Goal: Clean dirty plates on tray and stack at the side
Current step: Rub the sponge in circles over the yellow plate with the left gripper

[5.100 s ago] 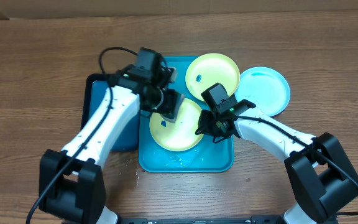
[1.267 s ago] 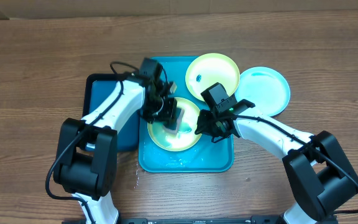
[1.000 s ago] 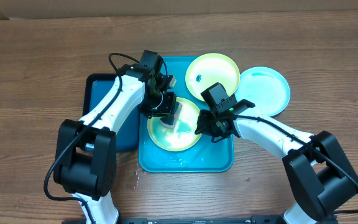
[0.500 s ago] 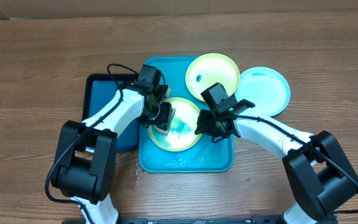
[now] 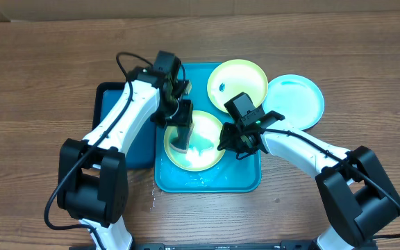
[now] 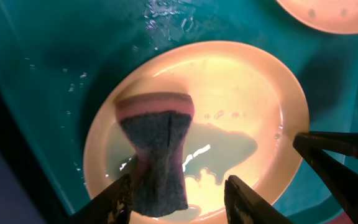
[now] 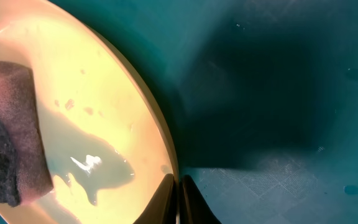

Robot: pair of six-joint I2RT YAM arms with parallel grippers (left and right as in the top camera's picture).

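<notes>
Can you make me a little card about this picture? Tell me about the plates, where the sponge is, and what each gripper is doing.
wet plate: yellow-green, in the turquoise tray, with a puddle of water in it
sponge: resting on the wet plate
left gripper: open, just over the sponge
right gripper: shut on the wet plate's rim
second yellow-green plate: at the tray's far corner, has a small blue smear
blue plate: on the table, right of the tray
</notes>
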